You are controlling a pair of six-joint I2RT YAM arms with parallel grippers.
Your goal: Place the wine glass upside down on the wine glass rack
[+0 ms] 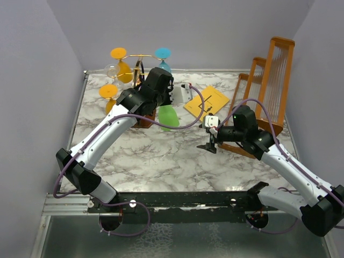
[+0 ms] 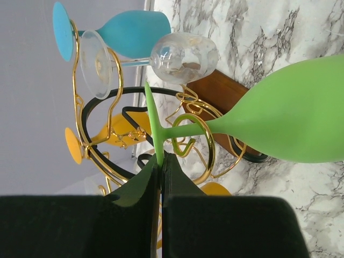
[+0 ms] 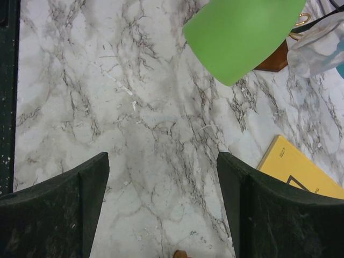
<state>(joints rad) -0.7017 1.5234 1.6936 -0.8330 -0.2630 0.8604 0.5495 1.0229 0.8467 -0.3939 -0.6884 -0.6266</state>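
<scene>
The green wine glass (image 2: pixel 290 115) hangs bowl down at the gold wire rack (image 2: pixel 207 140). Its stem passes through one of the rack's curled rings. My left gripper (image 2: pixel 161 161) is shut on the edge of the glass's foot (image 2: pixel 154 123). In the top view the left gripper (image 1: pixel 160 92) sits over the rack (image 1: pixel 138 62), with the green bowl (image 1: pixel 168 116) below it, beside the rack's dark wooden base (image 1: pixel 144 122). My right gripper (image 1: pixel 210 141) is open and empty over the marble. In its own view (image 3: pixel 161 161) the green bowl (image 3: pixel 242 35) shows ahead.
Orange (image 1: pixel 118 54), blue (image 1: pixel 162 54) and clear (image 1: pixel 112 70) glasses hang on the rack's other arms. A yellow booklet (image 1: pixel 207 99) lies behind the right gripper. Tall orange-brown wooden frames (image 1: pixel 269 80) stand at the right. Walls close in on the left, right and back.
</scene>
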